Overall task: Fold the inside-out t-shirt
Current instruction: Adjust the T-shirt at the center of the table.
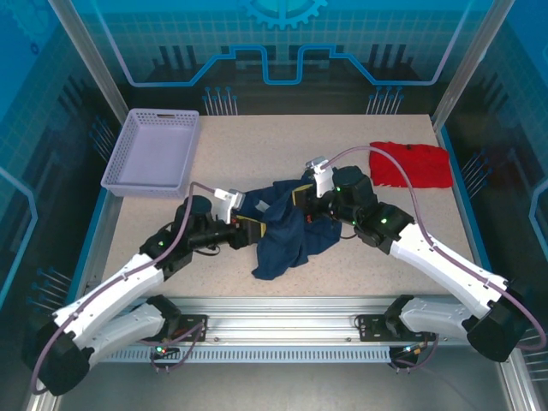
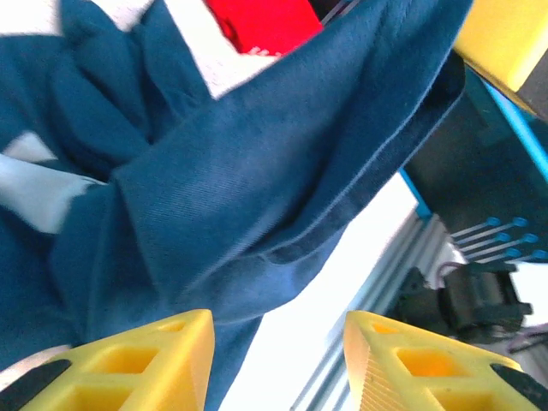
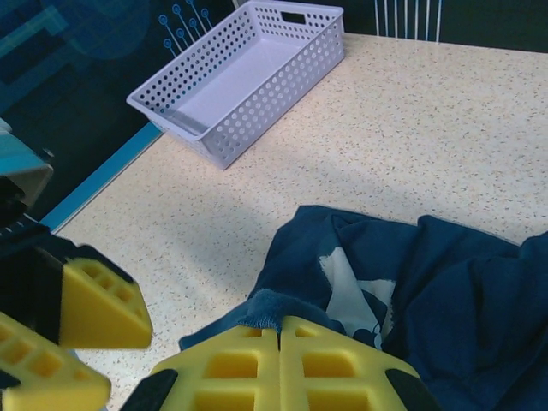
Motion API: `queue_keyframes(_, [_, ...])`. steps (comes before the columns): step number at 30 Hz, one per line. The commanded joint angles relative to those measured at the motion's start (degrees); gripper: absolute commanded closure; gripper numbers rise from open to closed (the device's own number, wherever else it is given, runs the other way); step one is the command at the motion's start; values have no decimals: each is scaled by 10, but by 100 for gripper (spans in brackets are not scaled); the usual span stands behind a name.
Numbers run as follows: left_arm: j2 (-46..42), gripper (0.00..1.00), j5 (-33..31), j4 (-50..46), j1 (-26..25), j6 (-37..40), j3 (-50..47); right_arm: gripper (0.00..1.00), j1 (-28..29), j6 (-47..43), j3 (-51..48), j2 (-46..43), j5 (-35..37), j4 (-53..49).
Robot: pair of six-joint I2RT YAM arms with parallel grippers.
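Status: dark navy blue soft cloth t-shirt (image 1: 282,240) bunched in a heap mid-way across the speckled beige worktop (image 1: 342,128), between the two arms. Yellow right fingers (image 3: 231,364) clenched together, a fold of navy hem pinched at the tips. Yellow left fingers (image 2: 163,360) released, part open at the heap's left edge, cloth hanging just ahead of the tips and partly into the gap, not clamped. Flat bright red cloth garment (image 1: 409,164) at far right of worktop, apart from the heap. Lavender perforated plastic basket (image 1: 152,150) at far-left corner, well apart from the t-shirt.
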Motion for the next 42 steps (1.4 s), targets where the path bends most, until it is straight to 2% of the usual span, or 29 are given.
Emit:
queue_keyframes(1, [33,55,85,117,-3,-55,-9,100,6,0,27,-7,17,2])
queue_keyframes(5, [70,55,95,118,-3,-56,7,100,6,-6,29,-9,25,-7])
queue_keyframes(10, [100,56,43,63,10,-40,22,100,4,-13,33,-16,25,-11])
queue_keyframes(17, [136,49,67,84,32,-15,41,100,1,-13,34,-21,17,-12])
queue_keyframes(24, [172,49,119,146,42,-27,67,100,-1,-11,33,-18,9,-12])
queue_keyframes(30, [186,48,91,126,43,-1,88,100,-1,-13,33,-19,4,-11])
queue_keyframes(37, [207,41,91,123,42,7,104,100,-2,-14,33,-20,2,-13])
queue_keyframes(40, [208,44,86,121,42,10,106,100,-2,-13,32,-18,-1,-11])
queue_keyframes(42, [208,55,97,128,42,5,106,100,-2,-15,32,-16,1,-12])
